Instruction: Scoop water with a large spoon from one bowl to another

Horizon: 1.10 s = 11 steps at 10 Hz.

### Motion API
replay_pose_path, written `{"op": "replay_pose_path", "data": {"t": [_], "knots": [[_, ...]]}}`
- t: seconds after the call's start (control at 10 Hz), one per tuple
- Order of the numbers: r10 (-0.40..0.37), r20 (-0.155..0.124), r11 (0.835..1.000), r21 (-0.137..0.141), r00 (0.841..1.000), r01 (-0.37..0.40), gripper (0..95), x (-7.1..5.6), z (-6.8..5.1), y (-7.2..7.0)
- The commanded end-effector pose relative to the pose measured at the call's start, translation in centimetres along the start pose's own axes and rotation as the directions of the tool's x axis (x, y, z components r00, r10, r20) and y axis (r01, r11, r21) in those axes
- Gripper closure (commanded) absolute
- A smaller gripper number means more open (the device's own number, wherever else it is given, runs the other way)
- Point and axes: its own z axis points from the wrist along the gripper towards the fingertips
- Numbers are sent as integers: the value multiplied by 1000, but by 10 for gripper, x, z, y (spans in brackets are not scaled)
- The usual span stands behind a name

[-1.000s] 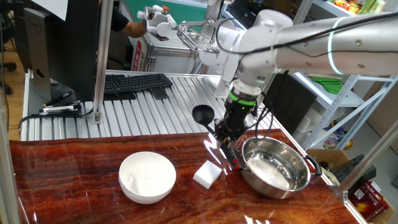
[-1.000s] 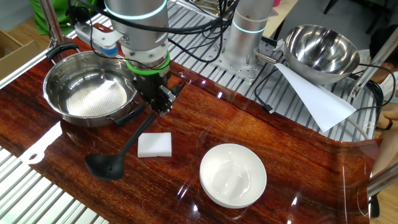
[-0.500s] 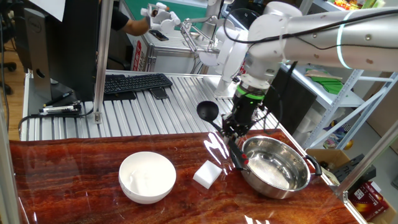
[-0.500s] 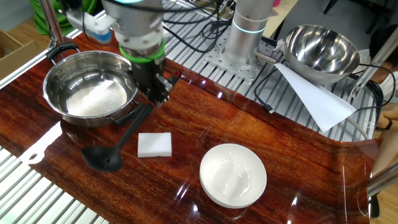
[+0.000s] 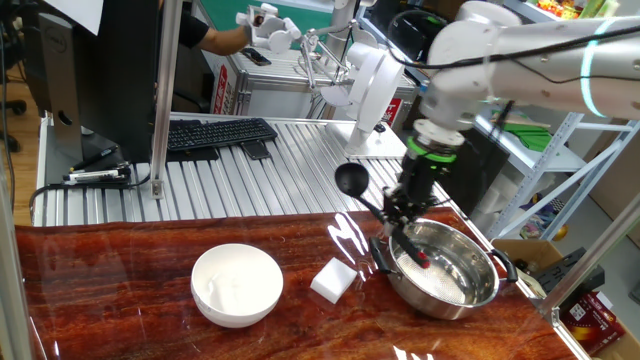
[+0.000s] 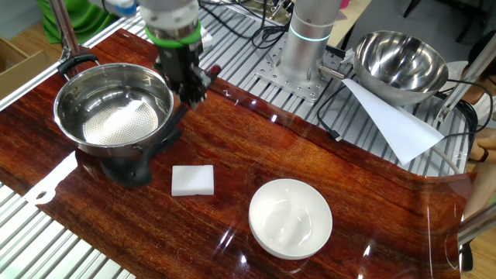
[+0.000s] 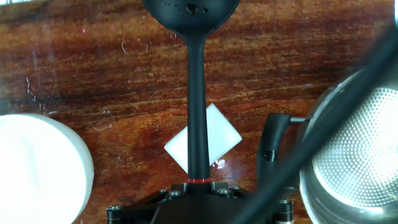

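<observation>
My gripper (image 5: 404, 207) is shut on the thin handle of the large spoon (image 5: 351, 178), a black ladle, right at its red mark (image 7: 199, 182). The ladle's round cup (image 7: 191, 9) points away from the hand and hangs in the air. It sits just outside the steel bowl (image 5: 441, 304), over the wooden table. In the other fixed view the gripper (image 6: 192, 84) hovers at the steel bowl's (image 6: 85, 101) rim. Inside that bowl I see only a glossy sheen, so the water is hard to make out. The white bowl (image 5: 237, 288) stands apart on the table (image 6: 291, 221).
A white rectangular block (image 5: 334, 279) lies between the two bowls (image 6: 193, 180). A second steel bowl (image 6: 401, 60) and a white paper sheet (image 6: 395, 124) sit beyond the table's far edge. Ribbed metal decking with a keyboard (image 5: 215, 133) borders the wooden top.
The arm has carried the ladle sideways toward the steel bowl, and the cup has risen. The gripper now hangs at the bowl's rim instead of beside it. The grip is unchanged.
</observation>
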Motion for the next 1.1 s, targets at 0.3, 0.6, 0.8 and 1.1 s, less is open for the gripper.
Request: {"op": "replay_pose_path", "data": {"t": [0.3, 0.6, 0.8, 1.1], "knots": [[-41, 4, 999, 1, 999, 41, 950, 26, -5, -34], [-64, 13, 998, -3, 998, 64, 950, 45, -6, -52], [-72, 14, 997, -8, 997, 72, 950, 55, -6, -60], [-93, 16, 996, -17, 996, 93, 950, 66, -10, -73]]}}
